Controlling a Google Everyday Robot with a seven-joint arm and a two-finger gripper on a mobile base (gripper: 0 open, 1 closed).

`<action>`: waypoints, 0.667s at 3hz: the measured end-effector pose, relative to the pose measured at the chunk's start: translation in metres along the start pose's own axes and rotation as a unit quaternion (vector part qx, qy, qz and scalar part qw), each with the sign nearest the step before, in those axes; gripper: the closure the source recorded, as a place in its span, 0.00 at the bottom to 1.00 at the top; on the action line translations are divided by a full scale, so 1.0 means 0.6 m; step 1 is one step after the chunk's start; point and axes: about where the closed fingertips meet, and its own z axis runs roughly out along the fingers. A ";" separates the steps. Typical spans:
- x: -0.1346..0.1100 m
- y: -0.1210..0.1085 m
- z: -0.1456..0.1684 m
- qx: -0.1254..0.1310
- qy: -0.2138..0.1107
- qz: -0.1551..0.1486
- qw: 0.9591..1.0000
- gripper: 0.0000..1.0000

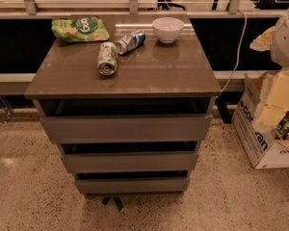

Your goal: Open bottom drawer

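Note:
The bottom drawer (132, 185) is the lowest of three grey-brown handleless fronts on a small cabinet (123, 76) in the middle of the camera view. A dark gap shows above its flat front. The middle drawer front (130, 161) and the top drawer front (127, 128) sit above it, each with a dark gap above. My gripper is in view, open. A white rounded part (286, 32), part of my gripper, shows at the right edge, well above and to the right of the drawers.
On the cabinet top lie a green snack bag (79, 29), a can on its side (107, 58), a second can (131, 42) and a white bowl (167, 29). A cardboard box (260, 138) stands on the floor at the right. A rail runs behind.

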 end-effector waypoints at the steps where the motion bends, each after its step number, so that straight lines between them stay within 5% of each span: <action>1: 0.000 0.000 0.000 0.000 0.000 0.000 1.000 0.00; 2: -0.008 0.008 0.032 -0.003 -0.015 0.002 1.000 0.00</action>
